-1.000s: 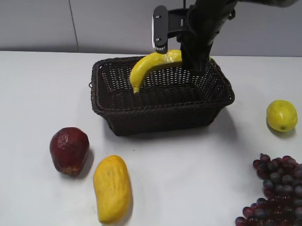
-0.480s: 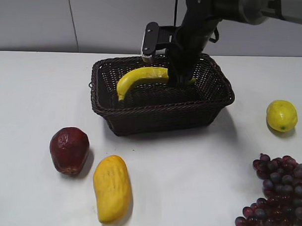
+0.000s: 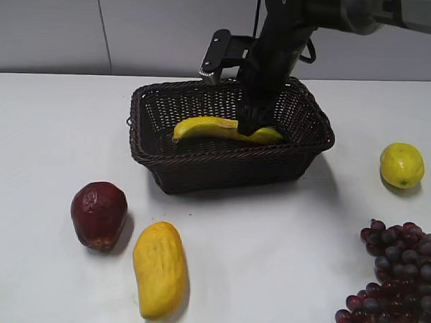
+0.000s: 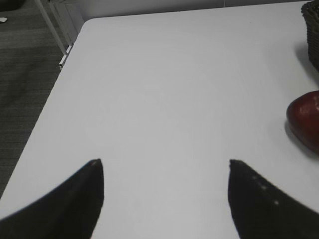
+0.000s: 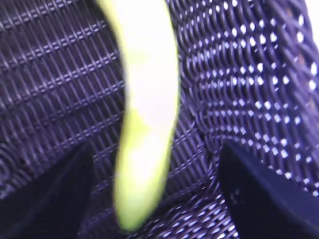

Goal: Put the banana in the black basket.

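Lying inside the black basket [image 3: 230, 137], the banana [image 3: 224, 128] sits between my right claw's [image 5: 154, 199] wide-spread fingers; my left claw [image 4: 164, 199] gapes wide.

White table [image 3: 269, 234], plain and matte, carrying the black basket [image 3: 222, 165] toward the back middle. Near the front left: a dark red fruit [image 3: 98, 214] just beside a stubby yellow-orange fruit [image 3: 160, 270]. At the right: a lemon [image 3: 401, 165] and, nearer the front corner, a bunch of purple grapes [image 3: 395, 278].
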### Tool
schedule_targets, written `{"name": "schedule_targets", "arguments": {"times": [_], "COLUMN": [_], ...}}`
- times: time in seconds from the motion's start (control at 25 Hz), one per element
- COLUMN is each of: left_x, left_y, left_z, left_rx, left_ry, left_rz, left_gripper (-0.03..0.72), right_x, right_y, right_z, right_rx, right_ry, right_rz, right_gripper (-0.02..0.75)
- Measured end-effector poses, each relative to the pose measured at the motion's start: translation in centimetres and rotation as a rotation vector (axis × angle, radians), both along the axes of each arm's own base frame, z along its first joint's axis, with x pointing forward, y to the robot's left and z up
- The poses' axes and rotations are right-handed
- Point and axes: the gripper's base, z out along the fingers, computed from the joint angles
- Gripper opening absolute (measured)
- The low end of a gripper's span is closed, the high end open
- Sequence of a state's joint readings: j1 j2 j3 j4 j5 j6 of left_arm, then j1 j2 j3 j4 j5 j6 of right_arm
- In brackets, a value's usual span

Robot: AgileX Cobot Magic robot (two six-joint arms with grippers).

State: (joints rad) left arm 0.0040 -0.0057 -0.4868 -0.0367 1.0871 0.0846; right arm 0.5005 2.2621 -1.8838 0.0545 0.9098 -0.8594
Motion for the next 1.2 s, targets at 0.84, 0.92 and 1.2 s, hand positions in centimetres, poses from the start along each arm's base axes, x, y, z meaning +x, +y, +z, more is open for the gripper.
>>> {"name": "schedule_targets", "arguments": {"times": [0.84, 0.92, 1.2], "left_x": [0.0, 0.0, 0.0], "left_y": [0.0, 0.0, 0.0], "left_z": [0.0, 0.0, 0.0], "left_rx": [0.0, 0.0, 0.0], "left_ry": [0.0, 0.0, 0.0], "left_rz": [0.0, 0.0, 0.0], "left_gripper": [0.578, 0.578, 0.578], "right_x": [-1.0, -2.1, -9.3], "right_y": [-16.8, -18.0, -20.3], "right_z": [10.2, 10.7, 11.3], "right_rx": [0.172, 0.158, 0.099], "right_ry": [0.177, 0.174, 0.222], "right_rz": [-0.977, -1.002, -1.047], "right_gripper": [0.574, 0.574, 0.574]}}
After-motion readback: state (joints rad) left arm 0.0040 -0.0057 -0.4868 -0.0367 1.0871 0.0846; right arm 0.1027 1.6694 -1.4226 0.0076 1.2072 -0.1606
